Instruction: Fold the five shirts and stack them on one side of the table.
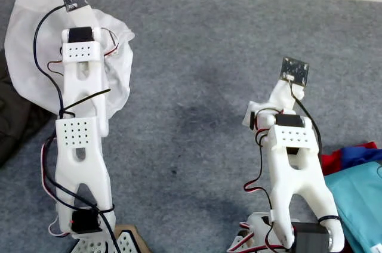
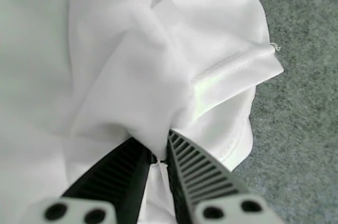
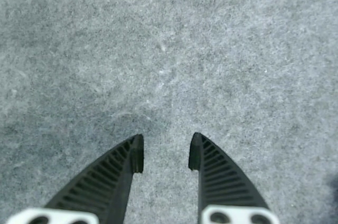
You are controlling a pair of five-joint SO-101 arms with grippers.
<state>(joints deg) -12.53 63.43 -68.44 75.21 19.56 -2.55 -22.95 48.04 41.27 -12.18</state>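
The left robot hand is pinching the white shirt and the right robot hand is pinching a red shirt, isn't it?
Not quite. The left gripper is pinching the white shirt, but the right gripper is pinching nothing: the right wrist view shows its jaws open over the grey table.

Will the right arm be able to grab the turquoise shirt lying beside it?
Probably yes. The right arm's fingers are open and empty above the bare grey table cover, and nothing lies on the turquoise cloth shirt. It sits close beside the arm's base, so the reach back may be awkward.
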